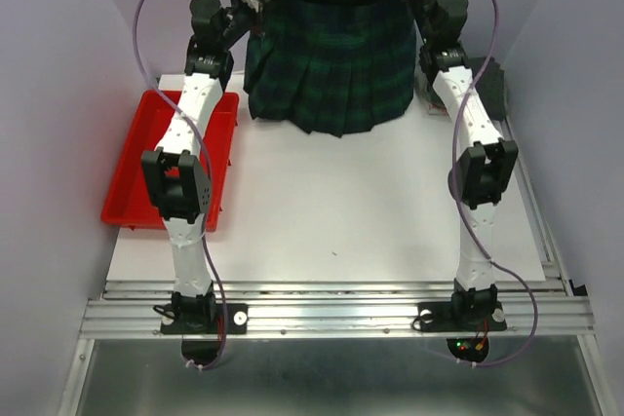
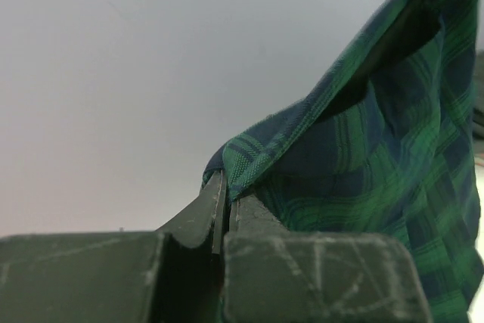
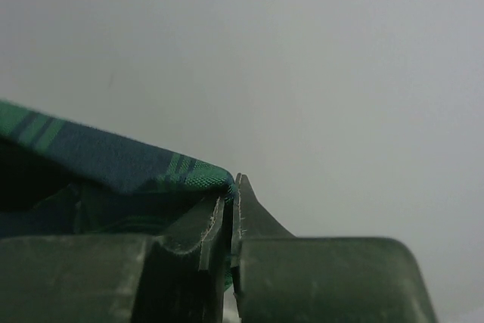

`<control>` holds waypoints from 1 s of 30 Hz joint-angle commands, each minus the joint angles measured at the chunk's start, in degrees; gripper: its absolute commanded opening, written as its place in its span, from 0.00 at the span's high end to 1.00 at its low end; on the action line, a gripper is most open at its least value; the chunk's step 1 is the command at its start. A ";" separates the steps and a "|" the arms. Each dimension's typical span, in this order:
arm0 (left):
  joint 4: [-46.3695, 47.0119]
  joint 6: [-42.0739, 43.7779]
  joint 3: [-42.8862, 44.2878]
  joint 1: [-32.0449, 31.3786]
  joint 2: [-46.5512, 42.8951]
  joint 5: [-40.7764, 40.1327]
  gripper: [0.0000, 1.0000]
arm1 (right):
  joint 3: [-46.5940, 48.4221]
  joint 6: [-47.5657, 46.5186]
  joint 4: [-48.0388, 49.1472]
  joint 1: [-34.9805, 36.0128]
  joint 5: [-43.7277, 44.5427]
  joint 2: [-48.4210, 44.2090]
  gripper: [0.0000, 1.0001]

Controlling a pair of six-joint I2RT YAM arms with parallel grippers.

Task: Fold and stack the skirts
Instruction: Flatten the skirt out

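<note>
Both my jaws are clamped on cloth. The left jaws pinch one upper corner of the pleated plaid skirt and the right jaws pinch the other. In each wrist view a fold of green-navy fabric sits squeezed between the pads with no gap showing.

The skirt hangs between the jaws and below them. Its waistband runs in a shallow sag from one pinch to the other, and its pleats fan out toward the desk. I cannot tell whether the hem touches the desk or floats just above it.

I judge that I hold it high and wide so that its own weight pulls the pleats straight before I lay it down. A grip at each end also stops the waistband from bunching. The white surface on the near side of the jaws, toward my bases, looks like the place to spread it.

A red tray lies on the left jaws' side, beside my left arm. Just below the right jaws, behind my right arm, sits something dark that I cannot make out.

Folding is not yet begun, by my reading. The risk is a slip at the right jaws, which catch only a thin edge of cloth.
</note>
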 commanded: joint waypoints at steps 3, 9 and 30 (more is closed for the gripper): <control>10.48 3.39 20.11 2.14 5.09 -7.50 1.00 | 17.65 -2.07 10.65 -2.90 6.21 5.55 0.99; 17.69 8.05 1.42 2.14 -0.79 -5.92 1.00 | -9.89 -2.77 20.41 -2.90 0.94 -2.63 0.99; 13.59 26.59 -50.20 2.49 -15.91 5.41 1.00 | -64.28 -14.80 23.00 -2.90 -13.83 -22.76 0.99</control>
